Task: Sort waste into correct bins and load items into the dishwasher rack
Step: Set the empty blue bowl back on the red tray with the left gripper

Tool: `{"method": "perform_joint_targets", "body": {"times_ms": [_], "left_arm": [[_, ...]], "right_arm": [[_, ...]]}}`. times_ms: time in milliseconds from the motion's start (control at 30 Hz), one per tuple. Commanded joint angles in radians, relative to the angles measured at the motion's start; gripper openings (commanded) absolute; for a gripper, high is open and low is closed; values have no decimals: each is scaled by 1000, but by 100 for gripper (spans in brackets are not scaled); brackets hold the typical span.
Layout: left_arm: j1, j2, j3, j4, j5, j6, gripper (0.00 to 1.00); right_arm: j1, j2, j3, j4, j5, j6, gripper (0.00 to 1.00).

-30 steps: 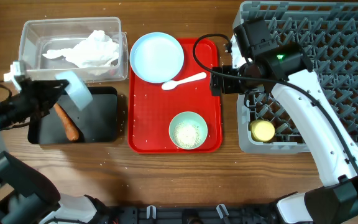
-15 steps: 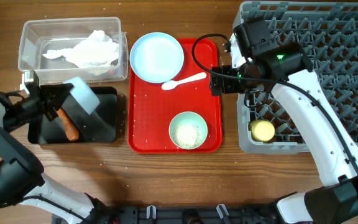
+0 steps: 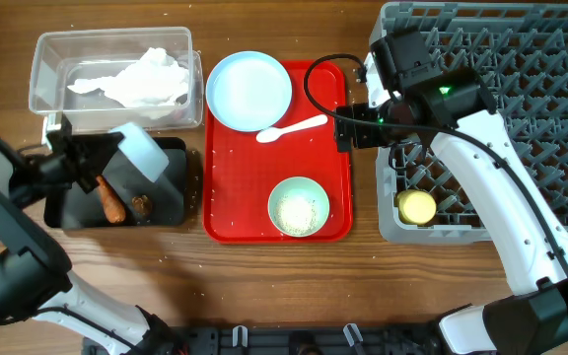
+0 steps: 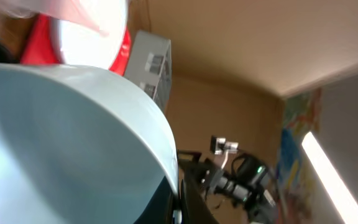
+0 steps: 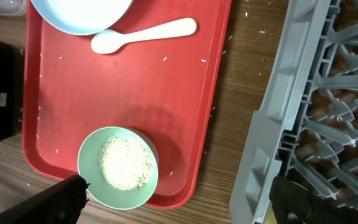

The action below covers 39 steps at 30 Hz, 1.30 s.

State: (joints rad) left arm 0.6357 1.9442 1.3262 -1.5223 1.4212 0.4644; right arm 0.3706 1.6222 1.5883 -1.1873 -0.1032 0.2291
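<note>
My left gripper is shut on the rim of a pale blue bowl, held tilted over the black tray. In the left wrist view the bowl fills the lower left of the frame, with the gripper on its rim. An orange carrot piece and a small brown scrap lie in the black tray. White tissue lies in the clear tub. My right gripper is open and empty over the red tray's right edge; in the right wrist view there is a bowl of rice.
The red tray holds the blue plate, the white spoon and the rice bowl. The grey rack stands at the right with the yellow cup in its near left corner. Rice grains are scattered on the tray.
The left gripper has tipped the bowl further and shifted it right over the black tray. A brown scrap now lies in the tray beside the carrot. The right arm has not moved.
</note>
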Motion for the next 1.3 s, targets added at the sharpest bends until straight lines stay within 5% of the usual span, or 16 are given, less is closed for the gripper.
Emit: {"method": "perform_joint_targets", "body": {"times_ms": [0, 133, 167, 233, 367, 600, 700, 833, 1000, 1100, 1167, 1267], "left_arm": [[-171, -106, 132, 14, -4, 104, 4], [-484, -130, 224, 220, -251, -3, 4], [-550, -128, 223, 283, -373, -86, 4], [-761, -124, 223, 415, -885, -339, 4], [-992, -122, 218, 473, -1314, -483, 4], [-1114, -75, 150, 569, -1344, -499, 4], [-1124, -59, 149, 568, -1319, -500, 22], [-1124, -59, 149, 569, -1296, -511, 24], [-990, -114, 231, 507, -1298, -745, 25], [-869, -204, 247, 464, -1299, -820, 39], [-789, -257, 247, 453, -1299, -821, 59], [-692, -288, 247, 451, -1299, -821, 66]], "right_arm": [[2, 11, 14, 8, 17, -16, 97], [2, 11, 14, 19, 17, -16, 97], [2, 11, 14, 19, 17, -15, 97], [2, 11, 14, 16, 16, -8, 97], [2, 11, 14, 16, 17, 9, 97], [2, 11, 14, 21, 17, 9, 97], [2, 11, 14, 25, 16, 10, 97], [2, 11, 14, 55, 12, 20, 97], [2, 20, 14, 219, -117, 48, 96], [3, 75, 14, 299, -126, 102, 96], [11, 148, 14, 340, -182, 115, 95], [52, 268, 14, 366, -214, 141, 90]]}}
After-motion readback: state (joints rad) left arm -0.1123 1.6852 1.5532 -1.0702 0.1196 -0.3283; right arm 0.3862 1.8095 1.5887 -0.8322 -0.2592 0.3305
